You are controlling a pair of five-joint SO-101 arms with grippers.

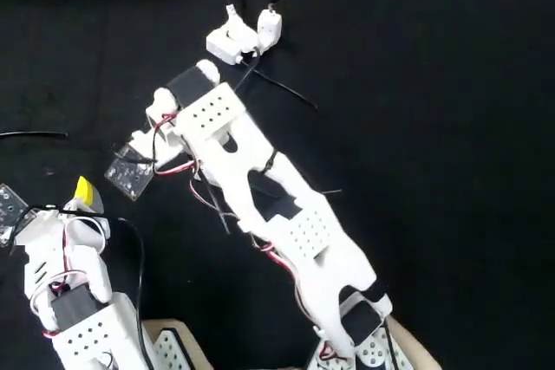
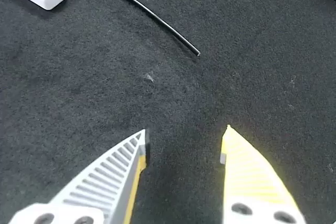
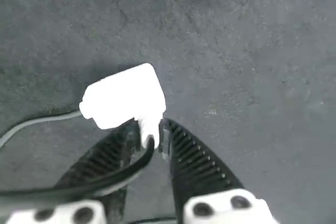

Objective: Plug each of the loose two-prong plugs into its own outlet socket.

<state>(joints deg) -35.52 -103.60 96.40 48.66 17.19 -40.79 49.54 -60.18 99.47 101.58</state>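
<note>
Right tool narrow, clamped on white plug, mid-depth, left of centre. Left tool wide, over counter, near left.

Even light from above falls on the black-clothed counter, which soaks it up and shows almost no shadow in the high view. The white right arm stands bright against it. In the right wrist view the white plug glares to a flat, featureless white, a soft shadow hugging its edge on the cloth, and the right claw pinching it sits dim. In the left wrist view a faint shadow pools between the spread halves of the left claw, its yellow faces catching the light.
</note>
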